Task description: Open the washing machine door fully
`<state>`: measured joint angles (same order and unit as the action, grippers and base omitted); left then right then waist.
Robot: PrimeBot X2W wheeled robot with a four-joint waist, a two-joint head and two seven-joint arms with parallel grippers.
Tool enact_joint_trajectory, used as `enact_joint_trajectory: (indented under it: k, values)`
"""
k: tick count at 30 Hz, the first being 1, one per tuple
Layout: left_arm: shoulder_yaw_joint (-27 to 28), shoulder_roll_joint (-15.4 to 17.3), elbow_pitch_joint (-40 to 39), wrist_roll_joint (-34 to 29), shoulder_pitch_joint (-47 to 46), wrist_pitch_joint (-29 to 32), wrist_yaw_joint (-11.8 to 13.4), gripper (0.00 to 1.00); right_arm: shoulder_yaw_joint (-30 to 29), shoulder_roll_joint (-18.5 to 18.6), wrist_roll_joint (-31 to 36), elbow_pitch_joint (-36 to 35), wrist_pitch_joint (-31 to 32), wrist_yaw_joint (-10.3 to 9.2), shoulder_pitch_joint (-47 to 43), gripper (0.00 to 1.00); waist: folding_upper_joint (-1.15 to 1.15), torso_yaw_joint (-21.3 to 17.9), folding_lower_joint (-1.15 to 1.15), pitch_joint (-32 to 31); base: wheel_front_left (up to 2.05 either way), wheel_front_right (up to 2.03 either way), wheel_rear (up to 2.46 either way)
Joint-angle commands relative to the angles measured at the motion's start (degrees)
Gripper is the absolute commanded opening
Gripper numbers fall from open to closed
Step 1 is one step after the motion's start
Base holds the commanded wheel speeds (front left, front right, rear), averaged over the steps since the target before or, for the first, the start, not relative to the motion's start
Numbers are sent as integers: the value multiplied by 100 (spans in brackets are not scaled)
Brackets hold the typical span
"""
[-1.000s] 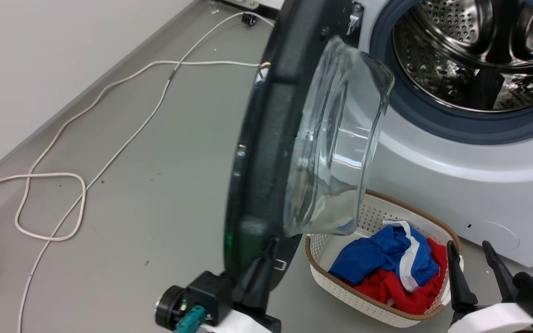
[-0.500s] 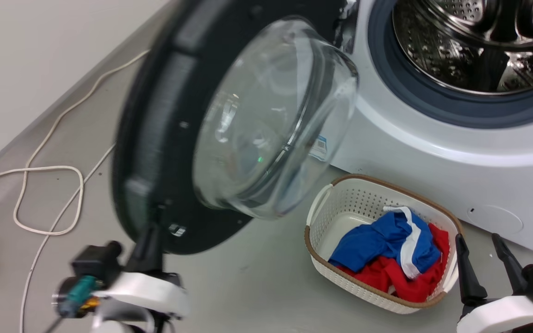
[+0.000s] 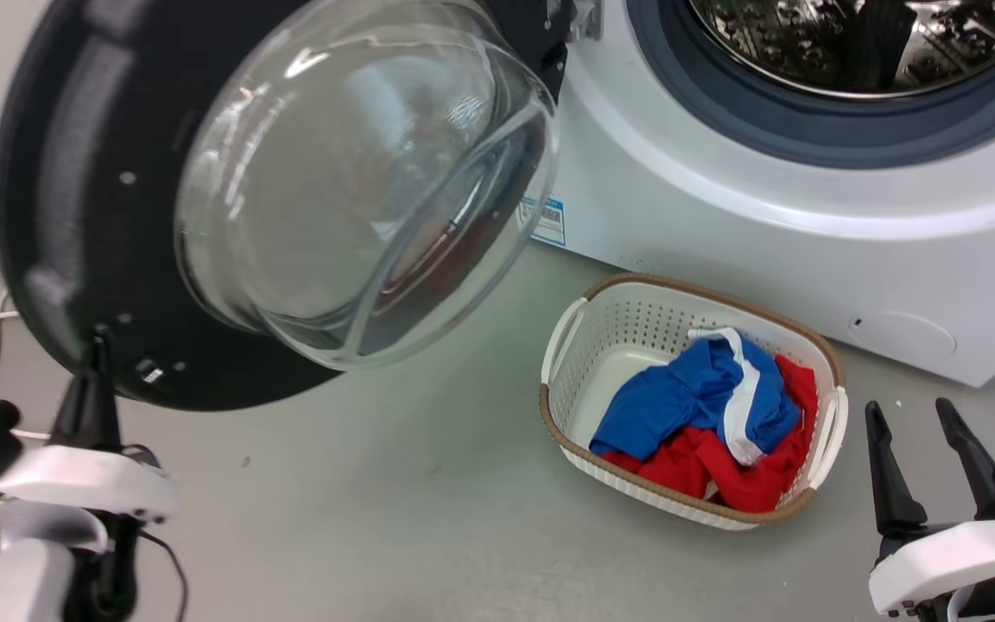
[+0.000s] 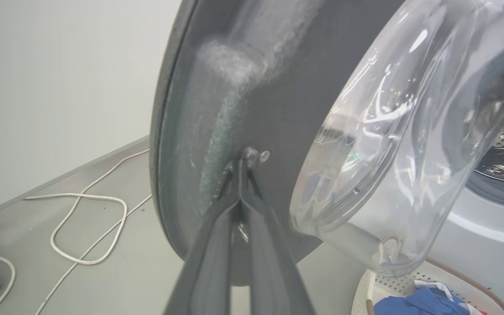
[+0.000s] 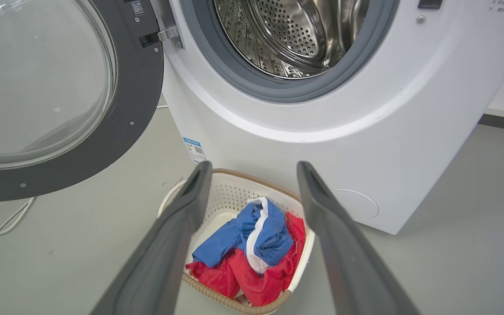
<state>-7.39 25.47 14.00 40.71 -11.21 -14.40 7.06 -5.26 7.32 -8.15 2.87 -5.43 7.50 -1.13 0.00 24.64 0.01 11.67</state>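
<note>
The washing machine door (image 3: 57, 173), a big black disc with a bulging glass window (image 3: 351, 173), stands swung wide out to the left of the white washing machine (image 3: 722, 199). Its hinge sits at the top beside the grey gasket and steel drum (image 5: 295, 35). My left gripper (image 3: 96, 345) is shut, and its tips press on the inner face of the door (image 4: 278, 87) near a screw at the lower rim. In the left wrist view, my left gripper (image 4: 243, 162) shows both fingers together. My right gripper (image 3: 908, 406) hangs open at the lower right, holding nothing, in front of the machine.
A white laundry basket (image 3: 627, 320) with blue and red clothes sits on the grey floor just before the machine, between the door and my right gripper (image 5: 254, 165). A white cable (image 4: 85, 227) loops over the floor to the left, near the wall.
The door has swung further open, away from the drum and to the left, with my left gripper moving left along with its lower rim. The head view has shifted. The right gripper stays open.
</note>
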Motion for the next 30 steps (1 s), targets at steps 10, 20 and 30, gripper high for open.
enact_joint_trajectory:
  k: [10, 20, 30]
  values:
    - [564, 457, 1296, 288, -751, -63, -552, 0, 49, 143, -105, -17, 2, -1, 235, 100, 0, -398, -1, 323, 0, 0, 0]
    - [782, 727, 1921, 172, -874, -85, -750, 0, 47, 142, -133, 115, -63, -1, 280, 100, 0, -626, -1, 236, 0, 0, 0]
    - [1150, 116, 611, -479, 330, -80, -230, 0, 52, -139, -126, 428, -248, -1, 13, 100, 0, -629, -1, -503, 0, 0, 0]
